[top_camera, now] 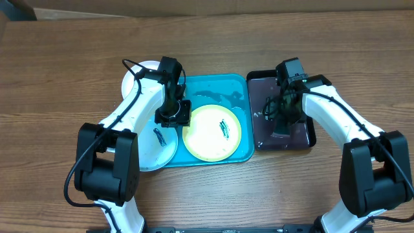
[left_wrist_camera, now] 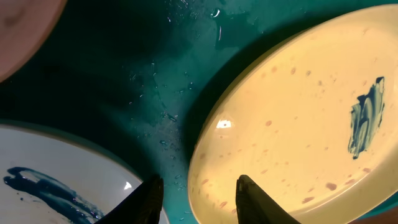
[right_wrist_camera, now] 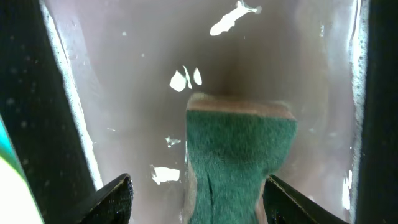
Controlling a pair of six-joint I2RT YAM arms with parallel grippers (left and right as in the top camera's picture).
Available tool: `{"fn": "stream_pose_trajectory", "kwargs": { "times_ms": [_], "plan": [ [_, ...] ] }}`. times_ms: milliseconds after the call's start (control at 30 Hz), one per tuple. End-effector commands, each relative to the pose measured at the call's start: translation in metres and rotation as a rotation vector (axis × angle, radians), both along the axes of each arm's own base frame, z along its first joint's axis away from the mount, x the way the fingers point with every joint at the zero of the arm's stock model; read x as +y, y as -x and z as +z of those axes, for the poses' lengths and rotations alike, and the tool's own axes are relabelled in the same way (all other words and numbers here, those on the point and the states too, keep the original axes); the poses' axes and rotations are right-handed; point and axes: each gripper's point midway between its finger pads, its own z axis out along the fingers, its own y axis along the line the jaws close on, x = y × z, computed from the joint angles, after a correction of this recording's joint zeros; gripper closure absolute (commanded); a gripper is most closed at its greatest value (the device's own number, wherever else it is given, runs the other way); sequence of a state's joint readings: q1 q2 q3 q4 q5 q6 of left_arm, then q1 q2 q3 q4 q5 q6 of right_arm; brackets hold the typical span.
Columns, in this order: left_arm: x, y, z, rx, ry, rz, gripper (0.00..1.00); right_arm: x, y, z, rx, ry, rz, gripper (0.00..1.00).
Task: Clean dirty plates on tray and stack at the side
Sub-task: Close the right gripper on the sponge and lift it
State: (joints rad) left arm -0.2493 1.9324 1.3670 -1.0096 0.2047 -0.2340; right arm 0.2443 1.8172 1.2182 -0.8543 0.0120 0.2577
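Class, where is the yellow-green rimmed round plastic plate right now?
Overhead view: the yellow-green plate lies on the turquoise rectangular plastic tray, right of the smeared white round plate.

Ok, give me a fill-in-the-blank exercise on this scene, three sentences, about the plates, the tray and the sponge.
1. The yellow-green plate lies on the turquoise ____.
2. The sponge between the fingers of the right gripper is ____ in colour.
3. With the white plate and the smeared plate to its left, the plates in the overhead view number ____.
Missing words: tray; green; three.
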Motion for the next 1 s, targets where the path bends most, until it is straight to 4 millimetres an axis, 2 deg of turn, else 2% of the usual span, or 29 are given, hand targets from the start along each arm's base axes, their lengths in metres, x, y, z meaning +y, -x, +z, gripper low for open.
{"fn": "stream_pose_trajectory", "kwargs": {
  "times_ms": [0, 133, 467, 667, 967],
  "plan": [
    [-0.001, 0.004, -0.005, 0.02, -0.008, 0.003, 0.6, -0.003, 0.007, -0.014, 0.015, 0.017, -0.005, 0.31],
    [-0.001, 0.004, -0.005, 0.02, -0.008, 0.003, 0.59, -0.004, 0.009, -0.019, 0.015, 0.016, -0.019, 0.35],
    [-0.001, 0.004, -0.005, 0.021, -0.008, 0.003, 0.6, -0.015, 0.005, -0.018, -0.005, 0.062, -0.099, 0.37],
    [-0.001, 0.005, -0.005, 0.023, -0.009, 0.003, 0.59, -0.016, 0.007, -0.019, -0.002, 0.069, -0.117, 0.46],
    [-0.001, 0.005, -0.005, 0.023, -0.009, 0.003, 0.59, -0.02, 0.011, -0.027, -0.003, 0.081, -0.149, 0.42]
  ]
}}
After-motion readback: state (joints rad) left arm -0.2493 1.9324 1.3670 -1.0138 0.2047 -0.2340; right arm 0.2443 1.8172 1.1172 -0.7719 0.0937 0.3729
